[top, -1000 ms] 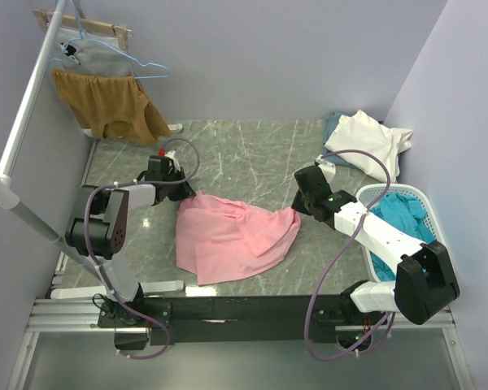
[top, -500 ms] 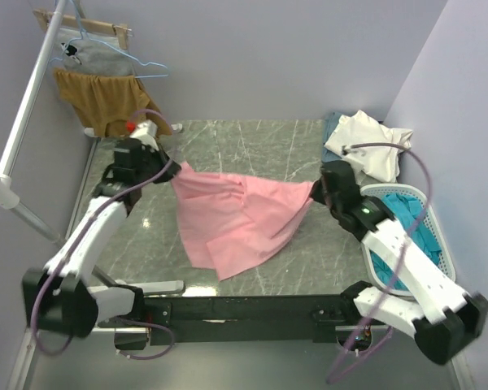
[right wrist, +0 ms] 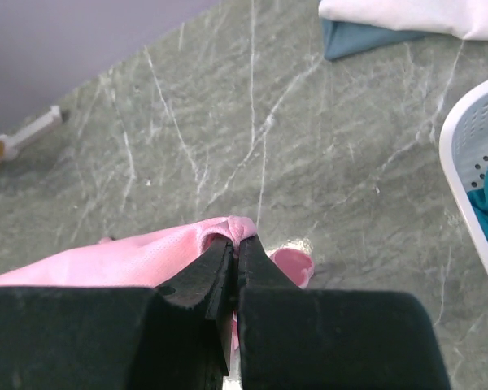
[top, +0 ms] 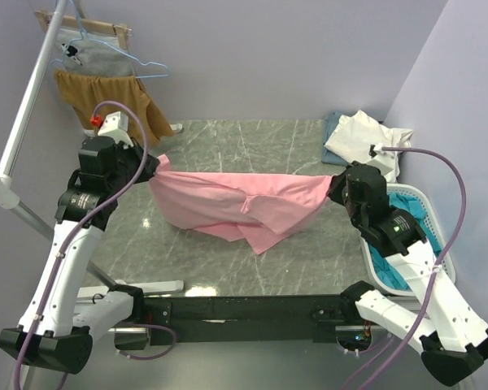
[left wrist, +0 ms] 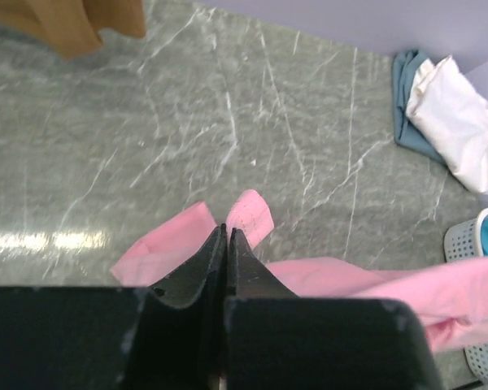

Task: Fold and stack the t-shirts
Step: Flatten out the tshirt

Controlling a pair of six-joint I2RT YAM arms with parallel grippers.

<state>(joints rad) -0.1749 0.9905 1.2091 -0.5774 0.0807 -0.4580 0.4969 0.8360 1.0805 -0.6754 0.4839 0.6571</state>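
The left fingers [left wrist: 205, 264] and right fingers [right wrist: 205, 272] are each clamped on an end of the pink t-shirt [top: 236, 207], stretched between them above the surface [top: 252, 142]; its middle sags nearward; best to lower both ends evenly so it lands flat

My jaws hide the pinched edges of the pink shirt [top: 228, 207]; at the far right corner of the desk [top: 252, 150] the cream-white shirt [top: 366, 140] covers most of the grey-blue shirt [top: 333, 127].

T-shirt [top: 236, 207] above the table [top: 244, 150] — basket [right wrist: 464, 138] right, folded shirts [top: 362, 134] behind it.
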